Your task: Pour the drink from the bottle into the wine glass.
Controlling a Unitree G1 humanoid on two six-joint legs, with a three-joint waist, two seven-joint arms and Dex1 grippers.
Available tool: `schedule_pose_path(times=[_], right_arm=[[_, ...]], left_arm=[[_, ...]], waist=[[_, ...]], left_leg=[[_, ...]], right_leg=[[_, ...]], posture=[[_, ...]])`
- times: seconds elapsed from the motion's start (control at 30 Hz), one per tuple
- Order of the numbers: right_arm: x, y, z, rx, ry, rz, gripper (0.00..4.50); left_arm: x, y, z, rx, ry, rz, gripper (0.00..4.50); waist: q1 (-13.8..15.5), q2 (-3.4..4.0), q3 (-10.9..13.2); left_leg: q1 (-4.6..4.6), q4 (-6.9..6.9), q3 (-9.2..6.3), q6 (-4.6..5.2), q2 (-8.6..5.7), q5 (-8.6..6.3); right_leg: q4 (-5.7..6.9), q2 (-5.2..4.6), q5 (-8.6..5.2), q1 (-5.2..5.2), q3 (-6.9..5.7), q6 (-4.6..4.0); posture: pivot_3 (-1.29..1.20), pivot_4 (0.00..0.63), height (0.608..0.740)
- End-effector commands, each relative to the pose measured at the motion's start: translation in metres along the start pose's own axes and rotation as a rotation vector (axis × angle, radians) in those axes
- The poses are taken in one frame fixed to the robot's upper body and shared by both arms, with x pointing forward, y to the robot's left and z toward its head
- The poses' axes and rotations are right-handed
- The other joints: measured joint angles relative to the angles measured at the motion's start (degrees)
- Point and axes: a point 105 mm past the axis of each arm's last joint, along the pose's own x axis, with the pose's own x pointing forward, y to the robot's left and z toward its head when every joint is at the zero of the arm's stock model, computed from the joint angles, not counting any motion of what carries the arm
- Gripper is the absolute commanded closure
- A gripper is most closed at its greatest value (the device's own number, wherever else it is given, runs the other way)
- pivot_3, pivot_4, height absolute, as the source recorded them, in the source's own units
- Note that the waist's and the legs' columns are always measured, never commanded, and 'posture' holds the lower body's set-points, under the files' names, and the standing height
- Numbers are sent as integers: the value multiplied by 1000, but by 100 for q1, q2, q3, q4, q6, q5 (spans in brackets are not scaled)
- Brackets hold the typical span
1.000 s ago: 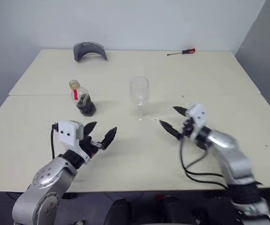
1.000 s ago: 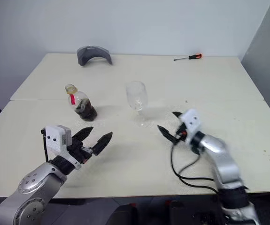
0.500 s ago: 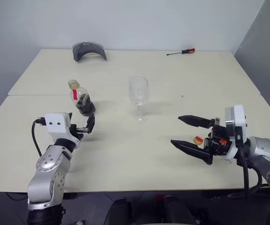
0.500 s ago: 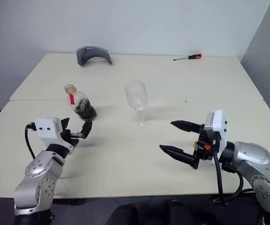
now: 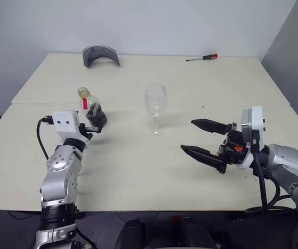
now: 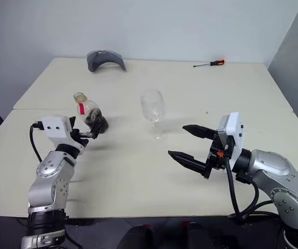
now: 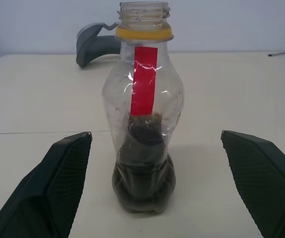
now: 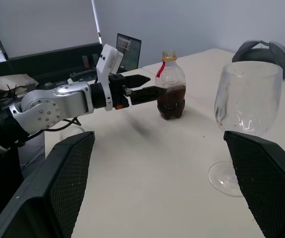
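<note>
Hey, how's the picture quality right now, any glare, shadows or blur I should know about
Left wrist view: bottle sharp, small highlights beside its red strip, finger soft at the edge. Right wrist view: wine glass shows faint reflections. Eye views: even light, soft shadow beside the glass on the table.

Even, soft light across head views; looks overhead, perhaps ceiling fixtures. Table (image 5: pixel 138 166) bright, no hot spots. Shadows faint: soft patch beside bottle (image 5: pixel 93 111) and wine glass (image 5: pixel 154 109). Head views sharp to far edge, slight barrel bending at corners. Left wrist view: bottle crisp, small white glints on plastic, near fingers (image 7: pixel 58 188) slightly soft. Right wrist view: window (image 8: pixel 38 25) behind bright, glass rim catches highlights.
</note>
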Motion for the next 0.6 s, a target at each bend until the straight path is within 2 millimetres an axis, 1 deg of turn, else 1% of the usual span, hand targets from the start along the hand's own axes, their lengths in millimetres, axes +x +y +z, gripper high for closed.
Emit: schedule_pose_path(times=[0.03,0.23,0.43,0.6], right_arm=[[2,4,9,-30,-39,5,54],[3,5,8,-27,-44,-9,54],[2,6,8,-28,-46,-31,54],[2,7,7,-23,-41,-41,54]], left_arm=[[7,-1,8,20,-38,-19,0],[21,4,4,24,-25,-34,0],[40,9,0,39,-29,-44,0],[53,9,-2,57,-33,-68,0]], waist=[[0,0,0],[0,0,0],[0,0,0],[-1,-1,0]], left_leg=[[0,0,0,0,0,0],[0,1,-1,-1,0,0],[-2,3,-1,-1,-1,1],[-3,3,0,-1,-2,1]], right_leg=[[0,0,0,0,0,0],[0,0,0,0,-2,0],[0,0,0,-1,-3,0],[1,0,0,-2,-4,0]], posture=[[0,150,740],[0,150,740],[0,150,740],[0,150,740]])
